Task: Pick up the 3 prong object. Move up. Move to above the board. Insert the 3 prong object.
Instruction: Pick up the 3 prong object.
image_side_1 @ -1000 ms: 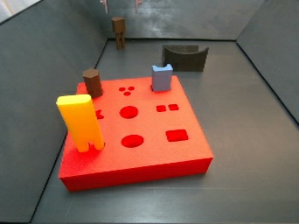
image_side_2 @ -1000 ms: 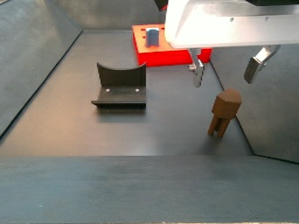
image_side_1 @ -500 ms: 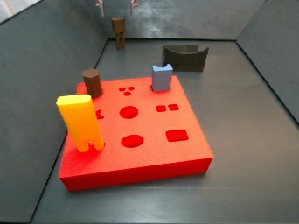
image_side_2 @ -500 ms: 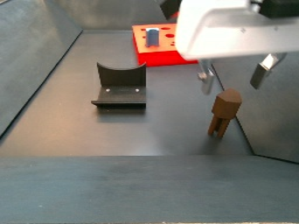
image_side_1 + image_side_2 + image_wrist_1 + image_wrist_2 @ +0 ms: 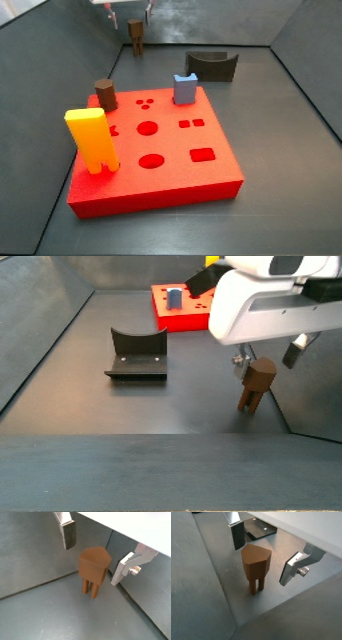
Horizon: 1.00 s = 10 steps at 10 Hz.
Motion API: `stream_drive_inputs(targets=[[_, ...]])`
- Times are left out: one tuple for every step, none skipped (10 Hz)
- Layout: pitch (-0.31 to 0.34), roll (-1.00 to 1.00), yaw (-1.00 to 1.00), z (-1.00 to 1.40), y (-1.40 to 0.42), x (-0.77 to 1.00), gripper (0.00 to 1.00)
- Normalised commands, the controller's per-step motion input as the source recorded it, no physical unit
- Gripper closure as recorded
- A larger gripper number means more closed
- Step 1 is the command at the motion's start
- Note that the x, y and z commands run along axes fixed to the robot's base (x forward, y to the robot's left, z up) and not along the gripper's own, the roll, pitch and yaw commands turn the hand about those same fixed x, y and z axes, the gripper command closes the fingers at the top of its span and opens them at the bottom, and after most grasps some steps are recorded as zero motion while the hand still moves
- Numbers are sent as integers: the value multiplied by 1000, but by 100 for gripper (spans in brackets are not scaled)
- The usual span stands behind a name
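Gripper spread wide, poised over the 3 prong object at the far end of the floor, close to where two grey walls meet. Nothing gripped: in both wrist views a clear gap on either side between the silver fingers and the brown block, fingertips level with its upper part. Object upright on its thin legs, resting on the grey floor, well apart from the board.

In a side view, only the finger tips visible at the upper edge, straddling the top of the small brown piece; too small there to judge contact, probably none. In a side view from the opposite end, white gripper body low over the block, both fingers showing below it.

On the board: tall yellow two-legged block at the near left corner, short dark-brown cylinder at the far left edge, small blue block at the far edge. Fixture on the floor beyond the board, right of the brown piece.
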Motion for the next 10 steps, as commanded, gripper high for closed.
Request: stream_drive_inputs(targets=[[0, 0, 0, 0, 0, 0, 0], [0, 0, 0, 0, 0, 0, 100], [0, 0, 0, 0, 0, 0, 100], [0, 0, 0, 0, 0, 0, 100], [0, 0, 0, 0, 0, 0, 100], [0, 0, 0, 0, 0, 0, 100], [0, 0, 0, 0, 0, 0, 100], [0, 0, 0, 0, 0, 0, 100], [0, 0, 0, 0, 0, 0, 100], [0, 0, 0, 0, 0, 0, 100]])
